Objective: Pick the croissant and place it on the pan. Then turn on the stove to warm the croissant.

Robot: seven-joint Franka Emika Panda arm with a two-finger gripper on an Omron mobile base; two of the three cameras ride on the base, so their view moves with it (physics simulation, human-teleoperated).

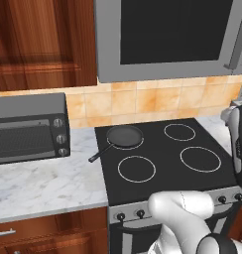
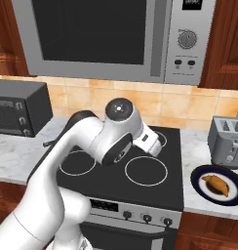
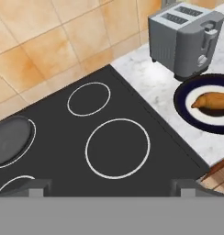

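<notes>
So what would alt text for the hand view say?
A croissant lies on a dark plate beside a grey toaster. Left of them, a black stove holds a pan on its far-left burner.

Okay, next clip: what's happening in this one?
The arm is above the stove with its gripper open and empty. The croissant lies on a dark plate on the counter right of the stove, in front of a toaster. The pan sits empty on the back left burner. Nothing has been picked up yet.
</notes>
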